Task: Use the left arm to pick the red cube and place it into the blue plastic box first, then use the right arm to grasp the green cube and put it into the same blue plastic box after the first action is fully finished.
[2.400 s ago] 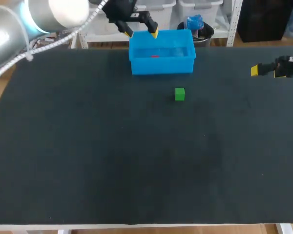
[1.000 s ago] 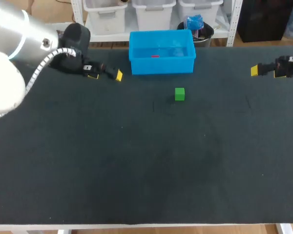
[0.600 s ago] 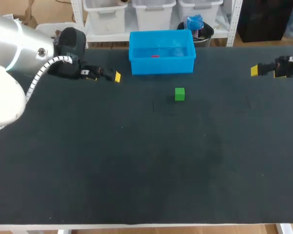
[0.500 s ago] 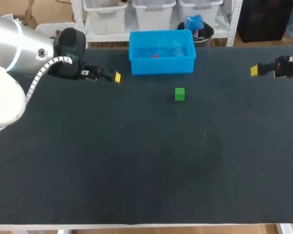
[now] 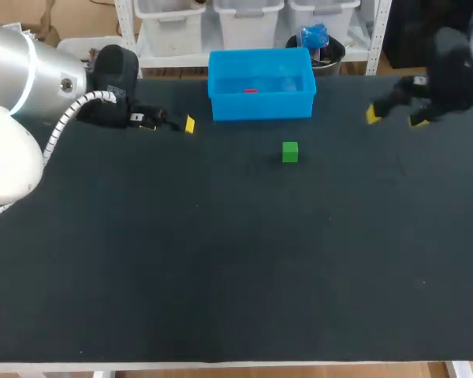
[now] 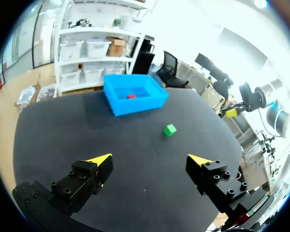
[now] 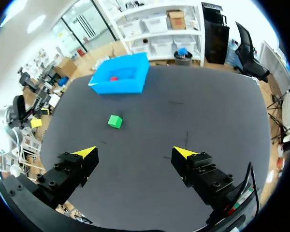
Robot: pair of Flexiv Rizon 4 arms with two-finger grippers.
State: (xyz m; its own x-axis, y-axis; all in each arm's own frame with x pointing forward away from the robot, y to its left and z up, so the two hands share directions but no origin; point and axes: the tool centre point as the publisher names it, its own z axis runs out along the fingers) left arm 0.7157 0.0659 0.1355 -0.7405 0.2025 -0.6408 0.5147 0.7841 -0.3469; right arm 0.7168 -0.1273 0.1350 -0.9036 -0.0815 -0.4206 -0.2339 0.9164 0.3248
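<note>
Black matting covers the table (image 5: 221, 268) I am working over, with the blue plastic box (image 5: 262, 105) standing at its far edge, about in the middle.

From my seat the left fingers (image 6: 84, 179) are released: the two yellow tips stand wide apart with only bare table showing between them, and they touch nothing. They hang at the far left of the table, just left of the box and apart from it.

The right fingers (image 7: 70, 171) are likewise spread wide and hold nothing. They sit at the far right, right of the box and well clear of it. From overhead they look smeared, but the wrist camera shows the gap between them plainly.

The red cube (image 5: 250, 90) lies inside the box on its floor, a little left of centre. From overhead I get only a small red patch of it behind the near wall.

The green cube (image 5: 290, 152) rests on the table just on the near side of the box, a touch right of its middle. It is a small, bright green block, sitting flat, alone on the mat, between the two sets of fingers and well apart from both.
</note>
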